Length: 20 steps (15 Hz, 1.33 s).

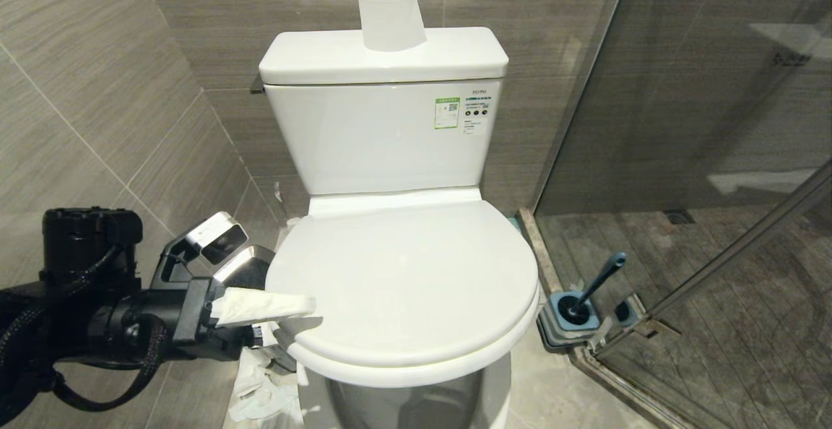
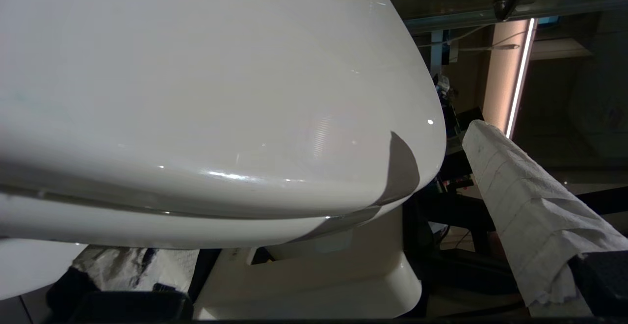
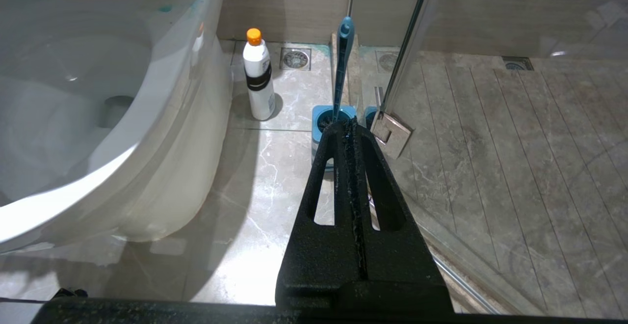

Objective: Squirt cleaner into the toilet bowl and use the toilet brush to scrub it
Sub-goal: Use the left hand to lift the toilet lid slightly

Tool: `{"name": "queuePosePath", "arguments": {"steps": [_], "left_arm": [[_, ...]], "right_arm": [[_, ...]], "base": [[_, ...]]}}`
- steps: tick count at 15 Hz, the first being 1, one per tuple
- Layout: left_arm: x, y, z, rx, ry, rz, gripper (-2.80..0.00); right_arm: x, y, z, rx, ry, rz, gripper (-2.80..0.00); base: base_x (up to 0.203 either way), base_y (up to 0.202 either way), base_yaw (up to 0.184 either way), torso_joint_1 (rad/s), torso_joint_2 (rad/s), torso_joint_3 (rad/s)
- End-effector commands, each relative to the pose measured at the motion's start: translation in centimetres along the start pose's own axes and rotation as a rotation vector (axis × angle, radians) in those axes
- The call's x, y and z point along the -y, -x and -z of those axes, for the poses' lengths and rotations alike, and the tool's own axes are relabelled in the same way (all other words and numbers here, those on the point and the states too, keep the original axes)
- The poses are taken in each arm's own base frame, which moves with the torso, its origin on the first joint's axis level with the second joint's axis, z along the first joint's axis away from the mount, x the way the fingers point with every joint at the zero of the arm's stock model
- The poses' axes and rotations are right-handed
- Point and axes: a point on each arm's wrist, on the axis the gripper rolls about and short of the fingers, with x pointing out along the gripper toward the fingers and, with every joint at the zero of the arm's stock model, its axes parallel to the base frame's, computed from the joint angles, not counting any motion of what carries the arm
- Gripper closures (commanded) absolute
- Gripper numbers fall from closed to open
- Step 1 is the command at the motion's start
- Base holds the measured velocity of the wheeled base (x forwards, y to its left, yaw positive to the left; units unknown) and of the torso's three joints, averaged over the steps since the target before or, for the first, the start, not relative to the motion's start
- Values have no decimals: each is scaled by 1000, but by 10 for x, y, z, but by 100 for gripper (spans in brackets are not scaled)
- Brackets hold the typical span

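The toilet bowl [image 1: 403,403] has its white lid [image 1: 403,273] down. My left gripper [image 1: 300,331] is open at the lid's front-left rim [image 2: 274,191]. One paper-wrapped finger [image 2: 520,206] reaches over the lid; the other [image 2: 122,267] sits below the seat edge. The toilet brush [image 1: 601,279] stands in its blue square holder [image 1: 572,315] on the floor right of the toilet. The cleaner [image 3: 258,78], white with an orange cap, stands on the floor beside the bowl's outer wall [image 3: 162,167] and near the brush [image 3: 342,68]. My right gripper [image 3: 346,125] is shut and empty, parked low.
A white paper roll [image 1: 390,10] stands on the tank lid. A glass shower door [image 1: 715,123] closes off the right side, with its hinge [image 3: 391,135] next to the brush holder. Crumpled paper [image 1: 260,390] lies on the floor left of the bowl, by the tiled wall.
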Motion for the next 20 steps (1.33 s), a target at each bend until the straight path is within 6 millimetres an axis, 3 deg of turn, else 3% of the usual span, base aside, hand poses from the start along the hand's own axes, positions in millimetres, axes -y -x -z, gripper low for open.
{"name": "queuePosePath", "arguments": {"steps": [1,11,20], "left_arm": [[12,0,-3,1,-13,20,-280],[44,-2,-32,61,-21,113,-280],[54,-3,-51,126,-42,120,-280]], "right_arm": [[0,0,0,1,1,0,0],[0,0,0,1,1,0,0],[0,0,0,-1,1,0,0]], "base": [[0,0,0,0,0,0],[0,0,0,0,0,0],[0,0,0,0,0,0]]}}
